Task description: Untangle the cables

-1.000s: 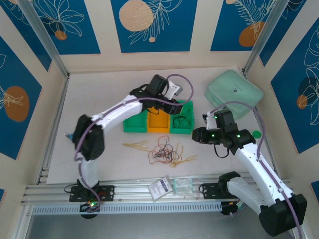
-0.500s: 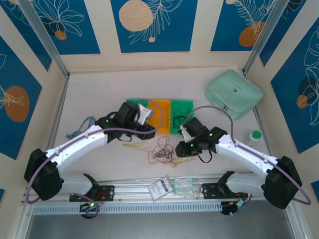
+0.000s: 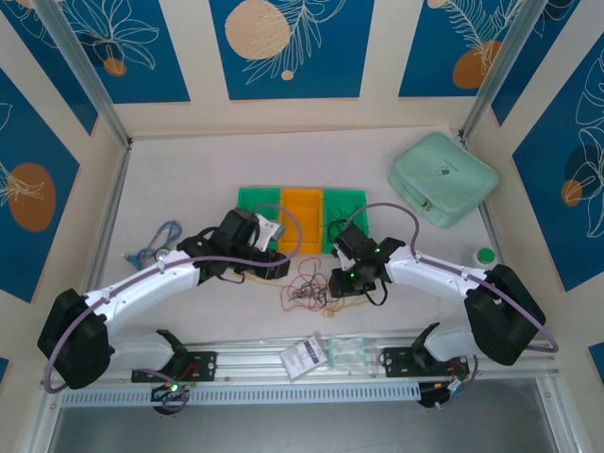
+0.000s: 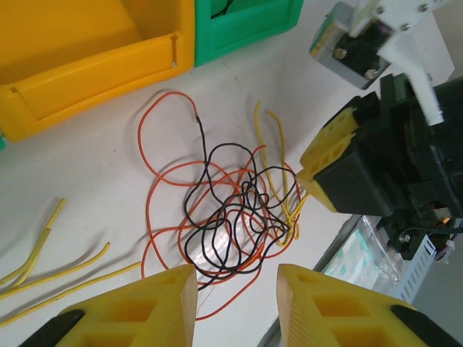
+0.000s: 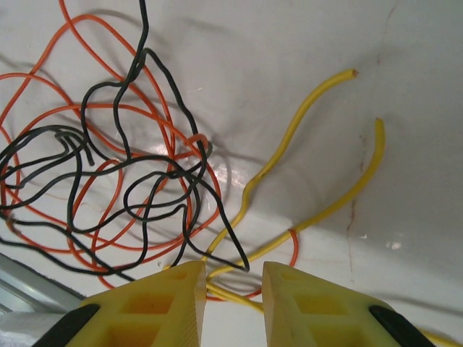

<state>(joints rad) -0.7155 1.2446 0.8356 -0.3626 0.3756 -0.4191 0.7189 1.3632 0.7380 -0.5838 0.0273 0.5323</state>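
Top external view: the cables (image 3: 307,289) are one red, black and yellow knot on the table (image 3: 189,189), just in front of the bins (image 3: 302,212), smack between both arms. The left gripper (image 3: 281,270) is at the knot's left edge and the right gripper (image 3: 334,283) at its right. Both have fingers spread, holding nothing. On the right wrist cam, the yellow strands (image 5: 304,144) run diagonally away from that gripper's gap, so I'd guess the right arm is better placed.
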